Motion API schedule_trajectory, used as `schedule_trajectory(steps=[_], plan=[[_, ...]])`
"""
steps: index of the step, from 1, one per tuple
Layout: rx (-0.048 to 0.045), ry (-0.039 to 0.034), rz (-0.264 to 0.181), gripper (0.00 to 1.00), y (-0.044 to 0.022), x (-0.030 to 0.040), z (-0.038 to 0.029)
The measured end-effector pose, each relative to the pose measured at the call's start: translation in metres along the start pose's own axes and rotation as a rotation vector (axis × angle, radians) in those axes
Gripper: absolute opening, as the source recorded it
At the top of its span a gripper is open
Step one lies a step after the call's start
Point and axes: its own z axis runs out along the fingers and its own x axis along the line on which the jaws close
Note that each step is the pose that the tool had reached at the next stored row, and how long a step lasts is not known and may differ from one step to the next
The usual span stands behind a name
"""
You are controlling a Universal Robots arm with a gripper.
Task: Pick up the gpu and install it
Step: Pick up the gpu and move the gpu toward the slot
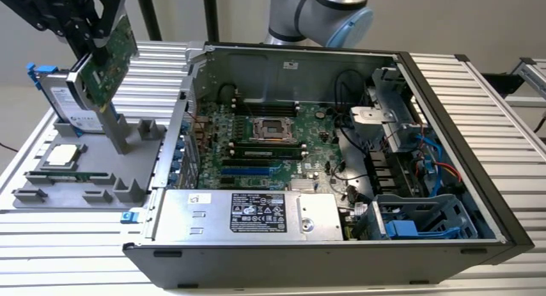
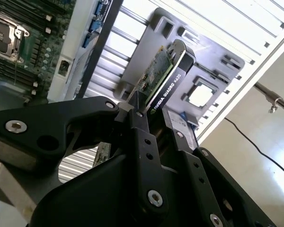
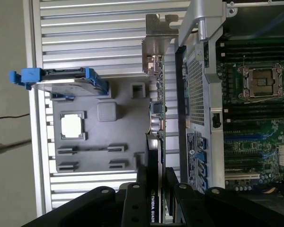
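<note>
The gpu (image 1: 117, 50), green board with a black shroud, is held upright and slightly tilted over the grey parts tray (image 1: 51, 203) at the exterior view's left. Its silver bracket (image 1: 114, 126) points sideways, toward the back of the exterior view. My gripper (image 1: 94, 43) is shut on the card's upper edge. In the second wrist view the black fingers (image 2: 142, 137) clamp the gpu (image 2: 168, 78) from both faces. The first wrist view shows the gpu (image 3: 156, 118) edge-on, leading from my gripper (image 3: 154, 194) to its bracket (image 3: 156, 45).
The open computer case (image 1: 444, 117) lies to the exterior view's right, with the motherboard (image 1: 256, 142) and power supply (image 1: 247, 213) inside. On the tray are a hard drive in a blue frame (image 1: 64, 94), a processor (image 1: 61, 155) and a memory stick (image 1: 68, 178).
</note>
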Motion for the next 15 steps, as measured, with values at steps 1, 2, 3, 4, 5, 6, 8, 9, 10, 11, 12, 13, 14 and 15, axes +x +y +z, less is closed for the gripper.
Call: schedule_trajectory(steps=[1,2,3,4,5,6,8,9,10,11,12,13,14,15], plan=[[0.0001,0.0001,0.0,0.0,0.0,-0.0006,-0.0001],[0.0001,0.0002,0.0,0.0,0.0001,-0.0012,-0.0001],[0.0001,0.0002,0.0,0.0,0.0001,-0.0018,-0.0001],[0.0001,0.0002,0.0,0.0,0.0002,-0.0023,0.0],[0.0001,0.0003,0.0,0.0,0.0002,-0.0027,0.0],[0.0,0.0003,0.0,0.0,0.0002,-0.0031,0.0],[0.0001,0.0004,0.0,0.0,0.0003,-0.0042,-0.0001],[0.0002,0.0003,0.0,0.0,0.0003,-0.0046,-0.0001],[0.0002,0.0003,0.0,0.0,0.0004,-0.0051,-0.0001],[0.0002,0.0003,0.0,0.0,0.0004,-0.0056,-0.0001],[0.0001,0.0003,0.0,0.0,0.0004,-0.0061,0.0],[0.0,0.0002,0.0,0.0,0.0005,-0.0065,0.0],[0.0002,0.0003,0.0,0.0,0.0005,-0.0071,-0.0001],[0.0001,0.0004,0.0,0.0,0.0005,-0.0076,0.0]])
